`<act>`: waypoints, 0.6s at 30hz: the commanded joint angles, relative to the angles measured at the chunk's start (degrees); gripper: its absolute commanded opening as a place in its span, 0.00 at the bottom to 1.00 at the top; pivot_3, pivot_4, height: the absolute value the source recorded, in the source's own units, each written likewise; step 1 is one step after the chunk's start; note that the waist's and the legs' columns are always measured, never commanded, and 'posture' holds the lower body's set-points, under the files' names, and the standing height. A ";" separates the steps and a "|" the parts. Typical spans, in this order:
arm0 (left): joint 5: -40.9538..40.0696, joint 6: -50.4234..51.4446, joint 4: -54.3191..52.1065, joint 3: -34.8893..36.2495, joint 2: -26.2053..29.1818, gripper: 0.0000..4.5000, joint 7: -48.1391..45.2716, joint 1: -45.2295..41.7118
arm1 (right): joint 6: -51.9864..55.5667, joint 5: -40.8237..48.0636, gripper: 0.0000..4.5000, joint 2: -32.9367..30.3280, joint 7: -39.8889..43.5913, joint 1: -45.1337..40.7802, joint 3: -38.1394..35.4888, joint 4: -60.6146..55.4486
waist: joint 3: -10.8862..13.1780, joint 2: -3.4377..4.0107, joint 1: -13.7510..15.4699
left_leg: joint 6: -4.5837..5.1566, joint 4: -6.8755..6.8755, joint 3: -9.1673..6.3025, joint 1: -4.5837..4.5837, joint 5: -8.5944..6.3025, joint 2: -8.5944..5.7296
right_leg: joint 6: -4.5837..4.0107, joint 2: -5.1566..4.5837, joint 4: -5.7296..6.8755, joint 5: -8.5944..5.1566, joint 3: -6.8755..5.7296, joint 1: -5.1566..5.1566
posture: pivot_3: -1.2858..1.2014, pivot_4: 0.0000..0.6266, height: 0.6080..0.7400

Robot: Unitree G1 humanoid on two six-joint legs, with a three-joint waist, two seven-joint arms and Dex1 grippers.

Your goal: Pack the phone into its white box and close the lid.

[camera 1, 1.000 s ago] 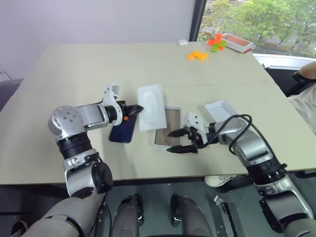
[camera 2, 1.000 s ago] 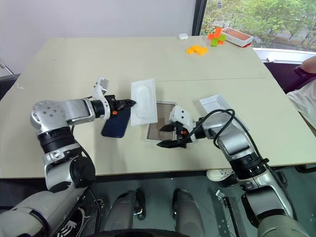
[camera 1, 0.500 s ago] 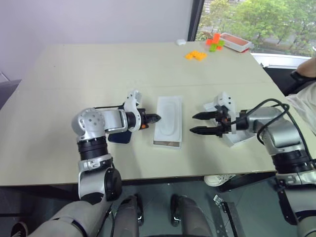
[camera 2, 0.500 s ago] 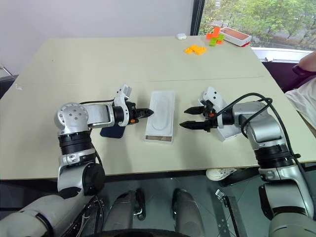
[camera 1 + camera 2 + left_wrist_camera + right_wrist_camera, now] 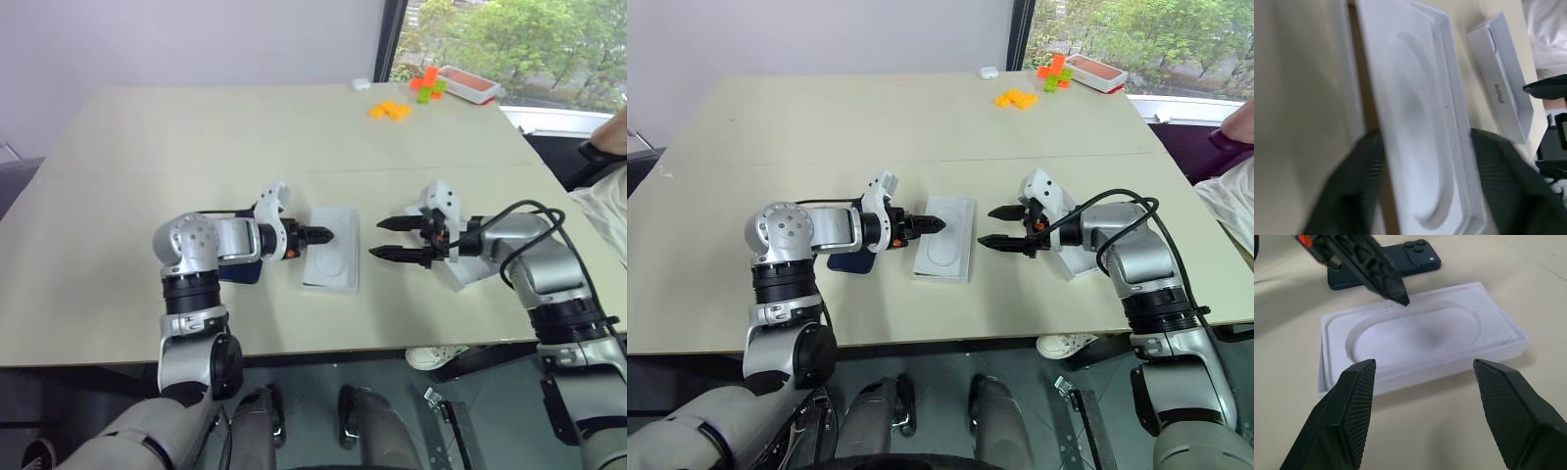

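While both black two-fingered grippers hover low over a pale beige table (image 5: 196, 127), a white moulded insert tray with an oval recess (image 5: 331, 259) lies between them, sitting on top of the shallow white cardboard box base (image 5: 1364, 98), whose brownish inner floor shows as a thin strip along one edge in the left wrist view. The left gripper (image 5: 321, 234) points toward the tray from the robot's left, its tips over the tray's left long side; in the left wrist view its fingers (image 5: 1359, 183) stand apart on either side of the tray, not pinching it. The right gripper (image 5: 387, 239) points at the tray from the robot's right, just beside it without touching, its two fingers (image 5: 1352, 406) spread wide and holding nothing. The slim dark navy-blue smartphone (image 5: 1400, 262) lies flat on the table beneath the left arm's wrist, to the left of the tray, its back and camera cluster facing up, well outside the box. The shallow white cardboard lid (image 5: 1503, 95) rests open side up beyond the right gripper. Near the far edge of the table sit small orange blocks (image 5: 391, 111).
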 commanded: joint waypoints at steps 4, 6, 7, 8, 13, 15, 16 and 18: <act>-0.44 -0.77 -0.30 0.14 2.26 0.64 -2.55 -3.91 | -2.07 -0.63 0.74 1.36 -0.22 -2.77 -0.19 0.95 | 0.00 0.01 0.10 | 0.00 0.00 0.00 0.00 0.00 0.00 | 0.00 0.00 -0.01 0.00 0.00 0.01 | 0.52 0.24 1.00; -0.63 -0.59 -0.52 0.14 2.91 0.64 -3.20 -4.06 | -2.14 -0.80 0.74 1.73 -0.15 -2.94 -0.12 0.97 | 0.00 0.00 0.17 | 0.00 0.00 0.00 0.00 0.00 0.00 | 0.00 0.00 -0.02 0.00 0.00 0.01 | 0.52 0.24 1.00; -0.63 -0.69 -0.68 0.01 3.14 0.64 -3.48 -4.05 | -2.13 -0.81 0.74 1.82 -0.15 -2.98 -0.11 0.96 | 0.00 0.00 0.20 | 0.00 0.00 0.00 -0.01 0.00 0.00 | 0.01 0.00 -0.02 -0.01 0.00 0.01 | 0.52 0.24 1.00; -0.46 -0.99 -1.49 -0.61 3.97 0.64 -3.84 -3.79 | -1.71 -0.42 0.74 2.20 -0.35 -3.12 -0.34 0.71 | 0.00 0.00 0.19 | 0.00 -0.01 0.01 -0.01 0.00 0.00 | 0.01 0.00 -0.02 -0.01 0.00 0.01 | 0.52 0.24 1.00; 0.26 -9.37 -7.71 -4.47 10.40 0.64 -9.04 -0.11 | -0.48 0.37 0.74 5.88 -4.43 -3.90 -1.15 -1.36 | 0.00 0.01 -0.13 | 0.00 -0.04 0.01 -0.01 0.00 0.01 | -0.04 0.00 0.00 0.02 0.00 -0.02 | 0.52 0.24 1.00; 0.68 -13.43 -9.46 -5.28 13.26 0.64 -11.43 1.84 | -0.13 -0.26 0.74 7.91 -7.03 -4.02 -0.71 -2.42 | 0.00 0.03 -0.30 | -0.01 -0.08 0.03 0.01 0.00 0.04 | -0.16 0.03 0.03 0.10 0.01 -0.05 | 0.52 0.24 1.00; 0.91 -15.79 -10.18 -5.28 14.98 0.64 -12.83 2.98 | 0.12 -1.53 0.74 8.74 -8.35 -3.85 0.49 -2.88 | 0.00 0.03 -0.30 | -0.01 -0.09 0.02 0.01 0.00 0.05 | -0.16 0.04 0.05 0.10 0.01 -0.06 | 0.52 0.24 1.00; 1.99 -20.57 -11.51 -6.31 18.68 0.64 -15.63 5.53 | 0.41 -5.12 0.74 9.59 -10.53 -3.41 3.89 -3.55 | 0.00 0.05 -0.15 | -0.02 -0.13 0.02 0.01 0.01 0.07 | -0.18 0.06 0.11 0.10 0.01 -0.14 | 0.52 0.24 1.00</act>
